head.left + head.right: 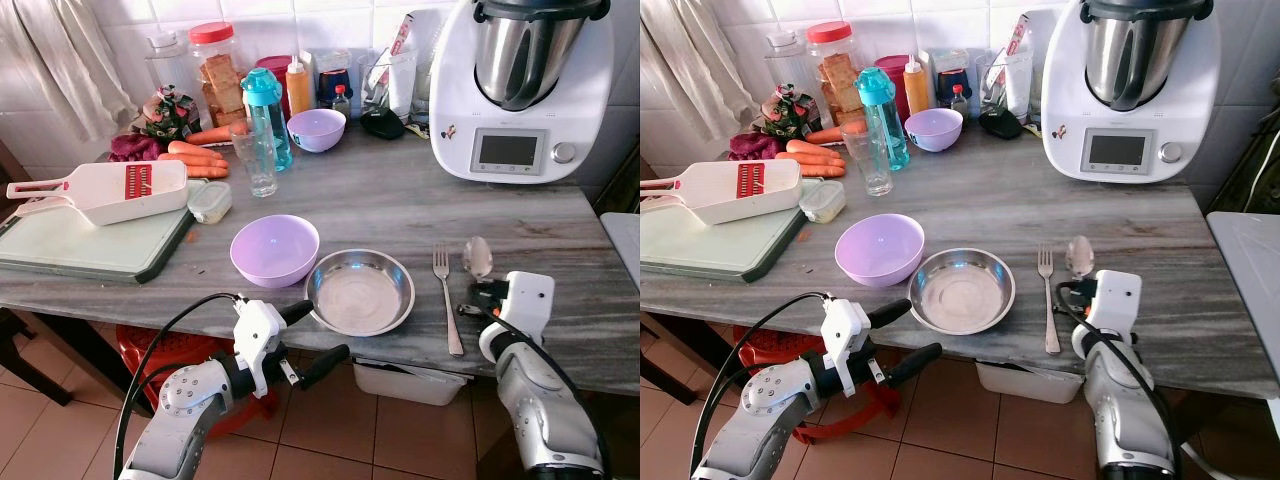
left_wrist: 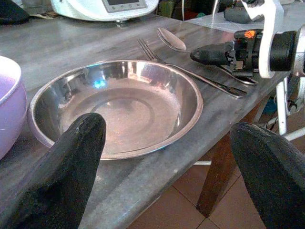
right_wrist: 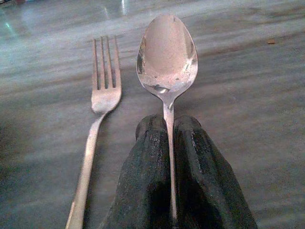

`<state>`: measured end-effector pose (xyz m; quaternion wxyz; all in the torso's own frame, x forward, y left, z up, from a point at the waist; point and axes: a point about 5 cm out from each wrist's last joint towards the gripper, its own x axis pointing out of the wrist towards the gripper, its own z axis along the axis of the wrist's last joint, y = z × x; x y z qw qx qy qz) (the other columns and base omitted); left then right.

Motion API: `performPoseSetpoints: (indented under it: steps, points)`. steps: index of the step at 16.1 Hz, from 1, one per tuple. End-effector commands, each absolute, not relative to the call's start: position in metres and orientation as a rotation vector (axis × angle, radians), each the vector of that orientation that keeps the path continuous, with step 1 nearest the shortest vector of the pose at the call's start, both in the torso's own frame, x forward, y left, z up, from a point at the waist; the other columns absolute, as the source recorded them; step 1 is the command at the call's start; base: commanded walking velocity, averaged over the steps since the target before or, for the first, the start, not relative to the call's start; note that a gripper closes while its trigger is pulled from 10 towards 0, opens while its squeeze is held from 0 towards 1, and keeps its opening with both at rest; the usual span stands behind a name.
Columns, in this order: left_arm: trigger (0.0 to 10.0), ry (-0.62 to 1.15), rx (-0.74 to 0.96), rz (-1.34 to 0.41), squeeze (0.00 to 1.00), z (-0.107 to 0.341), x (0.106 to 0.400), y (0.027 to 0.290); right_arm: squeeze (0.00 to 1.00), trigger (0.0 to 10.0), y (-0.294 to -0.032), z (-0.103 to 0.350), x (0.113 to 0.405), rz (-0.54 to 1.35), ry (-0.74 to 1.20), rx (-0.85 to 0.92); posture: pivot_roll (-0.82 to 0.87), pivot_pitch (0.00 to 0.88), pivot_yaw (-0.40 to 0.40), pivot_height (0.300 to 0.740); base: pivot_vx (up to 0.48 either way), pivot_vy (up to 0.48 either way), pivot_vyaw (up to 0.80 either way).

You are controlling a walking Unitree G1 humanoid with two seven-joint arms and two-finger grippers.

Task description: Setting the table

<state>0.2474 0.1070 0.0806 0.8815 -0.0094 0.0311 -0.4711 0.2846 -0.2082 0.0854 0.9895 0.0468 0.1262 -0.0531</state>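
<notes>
A round steel plate [image 1: 360,290] lies near the front edge of the grey counter, with a fork [image 1: 446,300] to its right. Right of the fork lies a spoon [image 3: 167,52], bowl end pointing away from me. My right gripper [image 3: 169,125] is shut on the spoon's handle, low over the counter's front edge. My left gripper [image 1: 322,330] hangs open just off the front edge, in front of the plate's left side, with nothing between its fingers [image 2: 71,162]. A lilac bowl [image 1: 275,248] touches the plate's left rim.
A white kitchen machine [image 1: 510,90] stands at the back right. A clear glass [image 1: 260,160], blue bottle [image 1: 268,115], second lilac bowl [image 1: 316,128], jars and carrots [image 1: 195,155] crowd the back. A slicer [image 1: 100,190] rests on the cutting board [image 1: 90,250] at left.
</notes>
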Motion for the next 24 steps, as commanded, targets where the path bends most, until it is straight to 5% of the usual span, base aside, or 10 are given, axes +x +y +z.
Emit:
performPoseSetpoints:
  steps: [1,19,21,24]
  points:
    - [10.0,0.07,-0.003,-0.993,0.0,0.081,0.247,0.107,0.0,10.0,-0.201,0.082,0.287,-0.08,0.277,0.11,-0.04,0.0,0.095,0.74,0.0,0.0,0.0]
    - [10.0,0.078,-0.002,-0.996,0.0,0.078,0.247,0.105,0.0,10.0,-0.214,0.068,0.272,-0.158,0.38,0.115,-0.05,0.0,0.098,0.74,0.0,0.0,0.0]
    - [10.0,0.08,0.0,-0.998,0.0,0.078,0.247,0.104,0.79,10.0,-0.213,0.069,0.275,-0.138,0.383,0.115,-0.05,0.0,0.096,0.74,0.0,0.0,0.0]
    - [10.0,0.081,0.0,-0.994,0.0,0.077,0.246,0.105,0.79,10.0,-0.212,0.07,0.277,-0.115,0.389,0.112,-0.04,0.0,0.092,0.74,0.0,0.0,0.0]
